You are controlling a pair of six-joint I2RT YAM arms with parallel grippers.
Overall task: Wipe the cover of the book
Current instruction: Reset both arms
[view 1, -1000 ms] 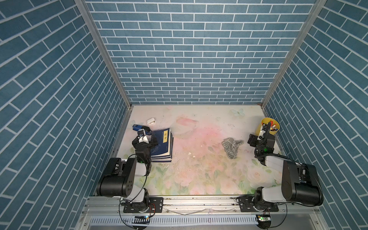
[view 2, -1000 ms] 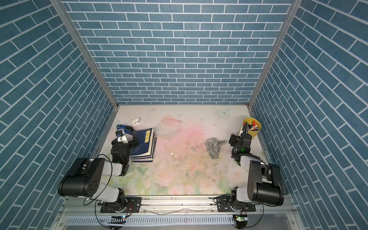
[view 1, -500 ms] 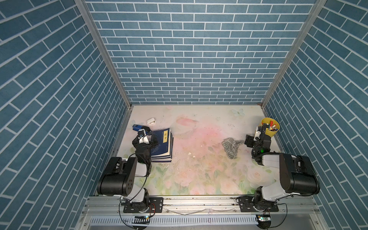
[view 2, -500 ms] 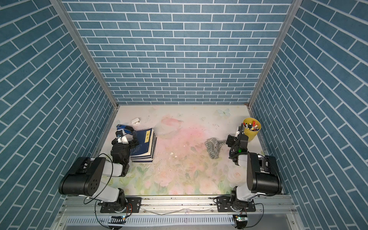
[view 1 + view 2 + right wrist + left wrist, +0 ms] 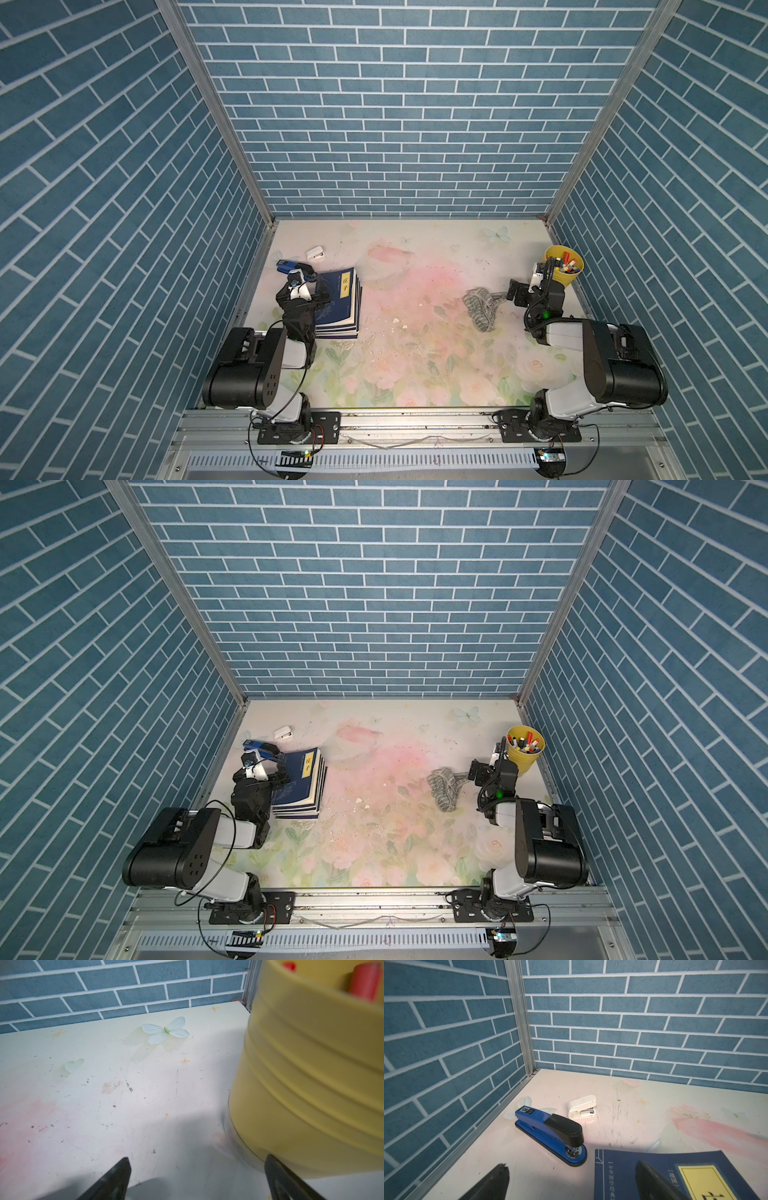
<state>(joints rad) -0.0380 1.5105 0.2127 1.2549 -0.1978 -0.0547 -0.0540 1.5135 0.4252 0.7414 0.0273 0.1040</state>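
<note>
Blue brick-pattern walls (image 5: 395,124) on three sides and a pale floral tabletop (image 5: 415,374) with a fair bit of grit and scuffing, that's your workspace. I'm reading the top views as a clock with 12 at the back wall. The book (image 5: 338,297) is at about 9 o'clock. It has a dark blue cover with a yellow label (image 5: 345,283) and lies flat on top of a stack (image 5: 318,796) of similar ones. The rag (image 5: 482,309), grey and patterned, is bunched up on the table over at 3 o'clock, well apart from the book.

Your left gripper (image 5: 571,1167) is spread wide with nothing in it. In the left wrist view one finger (image 5: 652,1180) sits over the book's cover near a corner and the other is over bare table, so it's straddling the book's 9 o'clock edge. Can't tell whether that finger actually touches the cover. Just past it toward 11 o'clock there's a blue stapler (image 5: 550,1132) and a small white stapler (image 5: 581,1107), a little apart from each other.

Your right gripper (image 5: 197,1160) is also wide apart and empty, with only tabletop between the fingers. It's just beside the rag on the rag's 3 o'clock side. The yellow cup (image 5: 311,1064) full of markers (image 5: 567,264) stands right next to the gripper, toward 1 o'clock. One fingertip overlaps the cup's base in the wrist view. From above I can't tell if the gripper touches the rag.
</note>
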